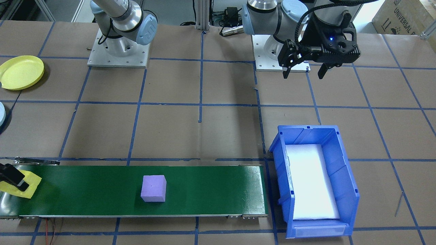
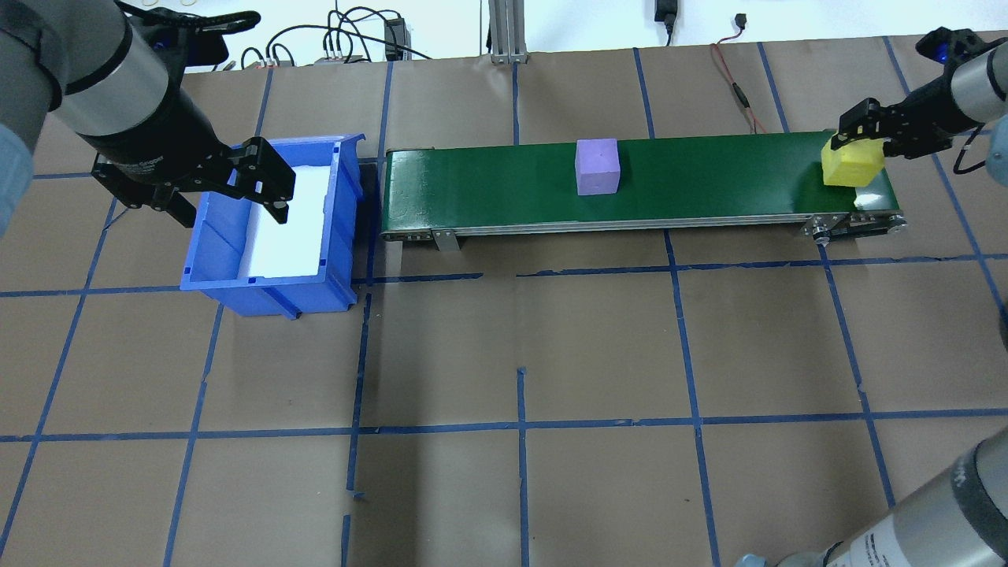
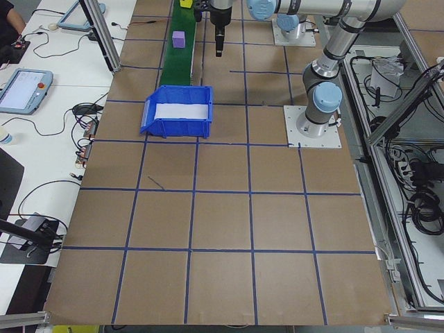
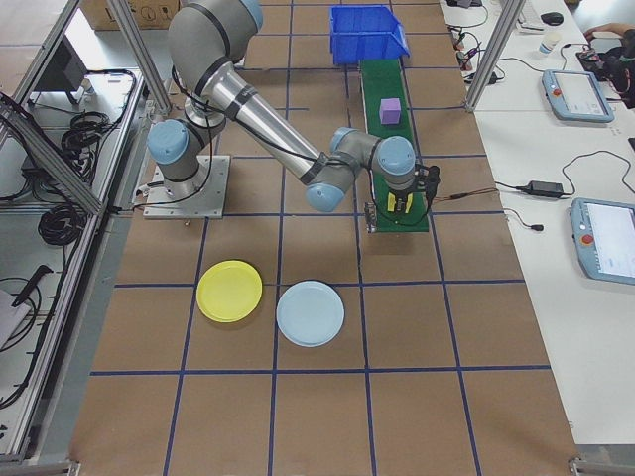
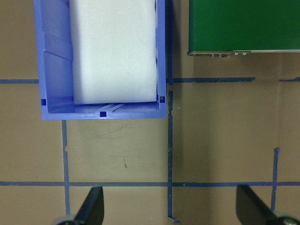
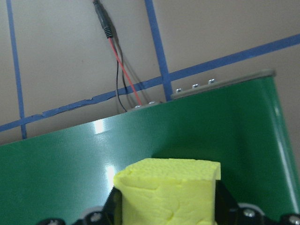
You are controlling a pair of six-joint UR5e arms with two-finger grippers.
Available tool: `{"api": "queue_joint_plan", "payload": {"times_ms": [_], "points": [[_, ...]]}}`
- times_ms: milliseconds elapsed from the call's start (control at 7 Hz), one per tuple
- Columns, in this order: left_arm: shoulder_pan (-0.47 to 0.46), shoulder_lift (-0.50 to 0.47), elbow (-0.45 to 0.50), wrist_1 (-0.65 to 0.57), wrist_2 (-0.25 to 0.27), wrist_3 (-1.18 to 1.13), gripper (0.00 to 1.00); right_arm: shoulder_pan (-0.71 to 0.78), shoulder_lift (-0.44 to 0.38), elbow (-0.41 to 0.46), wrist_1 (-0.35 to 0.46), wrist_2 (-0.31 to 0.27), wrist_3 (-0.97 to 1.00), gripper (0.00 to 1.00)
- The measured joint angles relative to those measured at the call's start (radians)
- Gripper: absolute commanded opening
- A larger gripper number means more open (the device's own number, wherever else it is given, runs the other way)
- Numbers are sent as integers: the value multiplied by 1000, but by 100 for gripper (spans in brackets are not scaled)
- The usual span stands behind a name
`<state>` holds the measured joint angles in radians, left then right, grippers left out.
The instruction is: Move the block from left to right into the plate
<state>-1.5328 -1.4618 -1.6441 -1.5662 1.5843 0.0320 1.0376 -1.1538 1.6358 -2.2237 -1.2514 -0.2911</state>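
A yellow foam block (image 2: pixel 849 164) sits slightly tilted at the right end of the green conveyor belt (image 2: pixel 709 173), with my right gripper (image 2: pixel 857 146) shut on it. In the right wrist view the block (image 6: pixel 168 187) fills the space between the fingers. A purple block (image 2: pixel 598 165) rests mid-belt, untouched. The pale yellow plate (image 4: pixel 229 291) lies on the table well away from the belt, also seen as the plate (image 1: pixel 21 72) in the front-facing view. My left gripper (image 2: pixel 224 193) hangs open above the bare table beside the blue bin, holding nothing.
A blue bin (image 2: pixel 213 228) with a white foam liner stands at the belt's left end. A light blue plate (image 4: pixel 311 312) lies beside the yellow one. Red and black wires (image 6: pixel 123 75) run behind the belt's right end.
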Motion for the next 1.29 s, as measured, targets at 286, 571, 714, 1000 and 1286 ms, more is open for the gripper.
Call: {"api": "queue_joint_plan", "payload": {"times_ms": [286,571,714,1000,1286], "points": [[-1,0,0,1,-1,3,100,-47,-108,-1,43,-173,-40,8],[-1,0,-1,1,-1,6,100,-210,-172,55,211,-220,-128,9],[-1,0,-2,2,-1,7,100,-285,-222,117,271,-242,-179,9],[0,0,-3,2,-2,9,100,-444,-300,252,297,-312,-240,9],[0,0,-5,2,-3,9,100,-598,-309,352,272,-336,-317,11]]}}
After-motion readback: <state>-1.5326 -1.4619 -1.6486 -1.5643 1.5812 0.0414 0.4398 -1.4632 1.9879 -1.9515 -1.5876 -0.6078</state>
